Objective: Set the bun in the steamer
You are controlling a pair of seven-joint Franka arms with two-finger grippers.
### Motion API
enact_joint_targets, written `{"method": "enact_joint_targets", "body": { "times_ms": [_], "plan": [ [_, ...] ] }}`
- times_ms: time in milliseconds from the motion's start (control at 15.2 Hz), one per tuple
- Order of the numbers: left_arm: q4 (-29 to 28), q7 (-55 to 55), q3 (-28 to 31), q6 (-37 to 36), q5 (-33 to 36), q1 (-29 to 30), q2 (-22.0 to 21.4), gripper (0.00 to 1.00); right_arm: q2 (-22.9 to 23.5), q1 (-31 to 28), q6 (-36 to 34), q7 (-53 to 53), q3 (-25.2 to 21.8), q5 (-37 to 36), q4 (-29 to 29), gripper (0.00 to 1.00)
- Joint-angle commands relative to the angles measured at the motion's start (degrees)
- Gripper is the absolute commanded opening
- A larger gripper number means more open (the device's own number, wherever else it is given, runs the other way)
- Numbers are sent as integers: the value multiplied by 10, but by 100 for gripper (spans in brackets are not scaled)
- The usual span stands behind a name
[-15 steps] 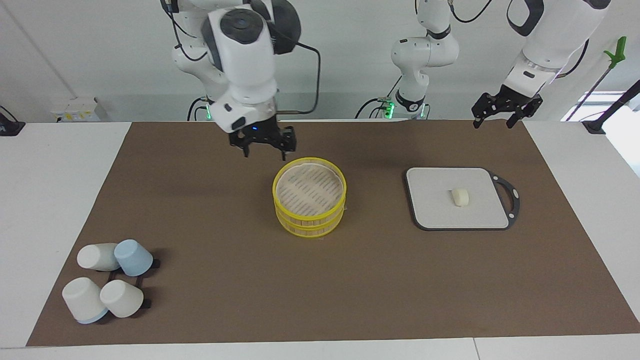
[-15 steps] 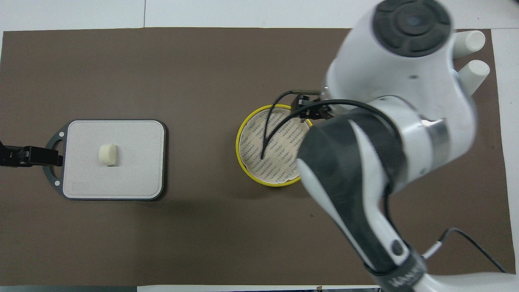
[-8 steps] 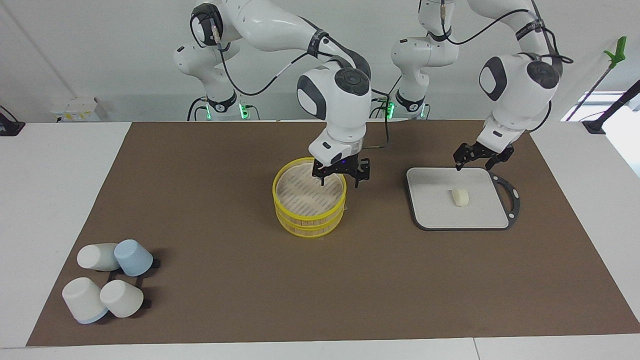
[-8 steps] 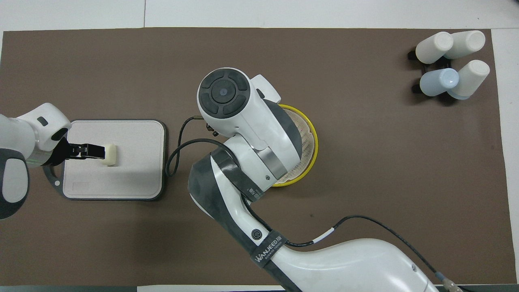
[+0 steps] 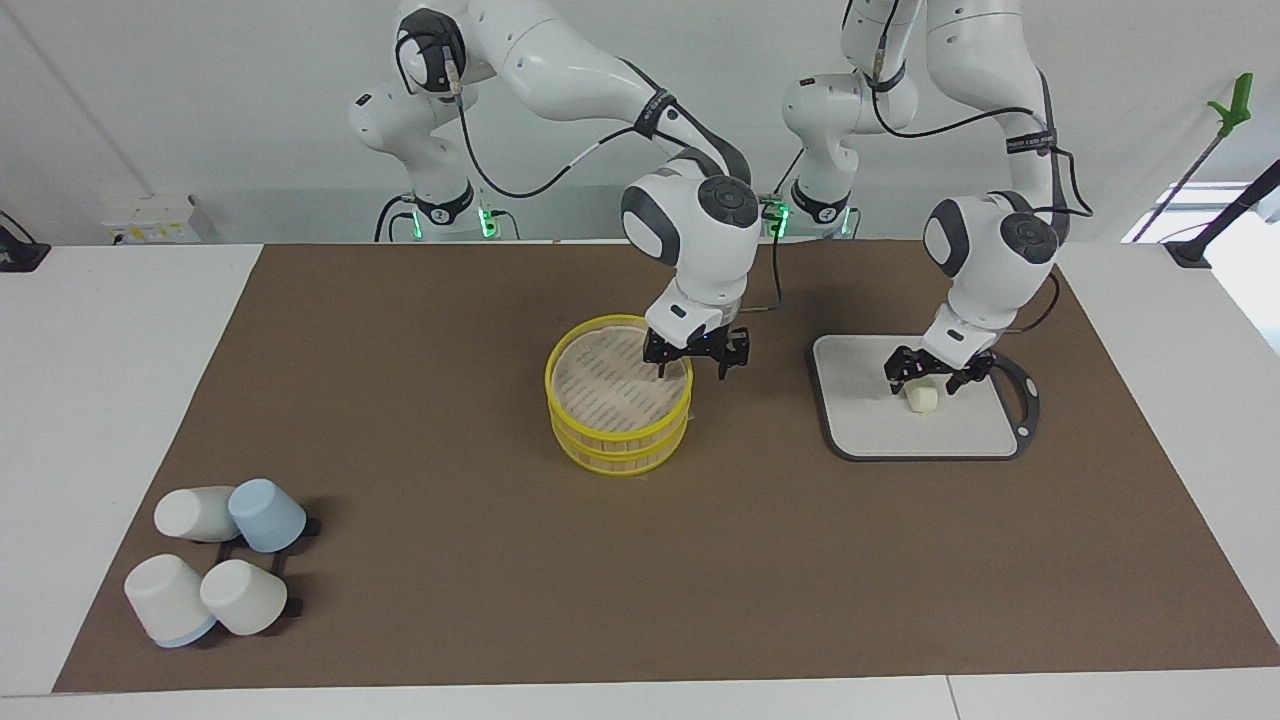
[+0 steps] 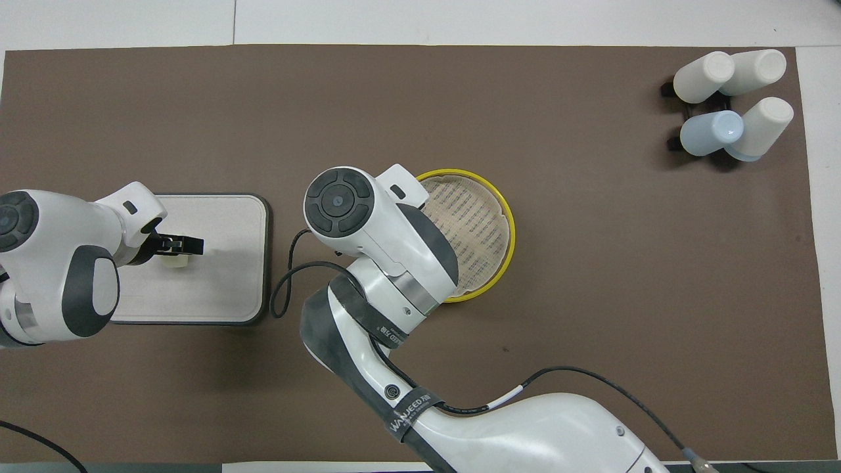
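Observation:
The bun (image 5: 924, 399), a small cream lump, lies on a grey cutting board (image 5: 865, 410) toward the left arm's end of the table. My left gripper (image 5: 927, 377) hangs open just over the bun, a fingertip on either side of it. In the overhead view the left gripper (image 6: 187, 246) covers most of the bun (image 6: 176, 263). The steamer (image 5: 620, 400), two stacked yellow-rimmed baskets with white paper in the top one, stands mid-table. My right gripper (image 5: 693, 368) is open over the steamer's rim on the side toward the board. In the overhead view the right arm hides its gripper and part of the steamer (image 6: 476, 226).
Several white and blue cups (image 5: 215, 555) lie on a black rack at the right arm's end, farther from the robots; they also show in the overhead view (image 6: 729, 98). A brown mat (image 5: 450, 600) covers the table. The board's handle (image 5: 1025, 390) points away from the steamer.
Both arms have come down. The right gripper crossed over the steamer to the rim nearest the board. The left gripper dropped from near the table's edge to just over the bun.

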Motion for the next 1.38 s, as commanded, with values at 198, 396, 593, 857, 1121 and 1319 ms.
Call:
{"method": "enact_joint_targets", "body": {
  "times_ms": [198,396,593,857,1121,1319],
  "plan": [
    [-25,9,-1,26,8,5,-4,89,-47,-4,77,-6,0,10,-95,34],
    [-19,7,-1,25,7,5,-3,46,-48,-3,68,-6,0,10,-95,1],
    [-18,6,-1,23,7,6,-3,22,-48,-1,61,-6,0,10,-91,0],
    [-6,2,-3,13,2,5,-1,18,-48,-1,34,-7,-1,8,-64,0],
    [162,-28,-4,-182,-31,-11,30,18,-57,-59,-121,-110,-6,8,26,0],
    [289,-112,-8,-306,-35,-42,50,18,-117,-138,-193,-236,-6,7,23,0]
  ]
}}
